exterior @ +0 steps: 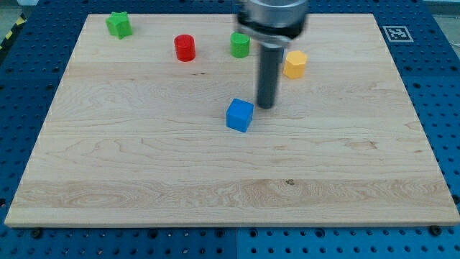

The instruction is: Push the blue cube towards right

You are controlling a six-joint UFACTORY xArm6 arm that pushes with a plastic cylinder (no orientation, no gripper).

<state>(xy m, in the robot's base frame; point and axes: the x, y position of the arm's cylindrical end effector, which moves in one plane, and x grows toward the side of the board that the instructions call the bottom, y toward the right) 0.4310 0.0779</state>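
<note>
The blue cube (239, 115) sits near the middle of the wooden board (144, 165). My tip (267, 107) is down at the board just to the right of the cube and slightly above it in the view, a small gap apart. The dark rod rises from the tip to the arm's grey end at the view's top.
A green star-shaped block (118, 24) lies at the top left. A red cylinder (185, 47), a green cylinder (240, 44) and a yellow-orange hexagonal block (295, 64) lie along the top. A marker tag (395, 33) sits at the board's top right corner.
</note>
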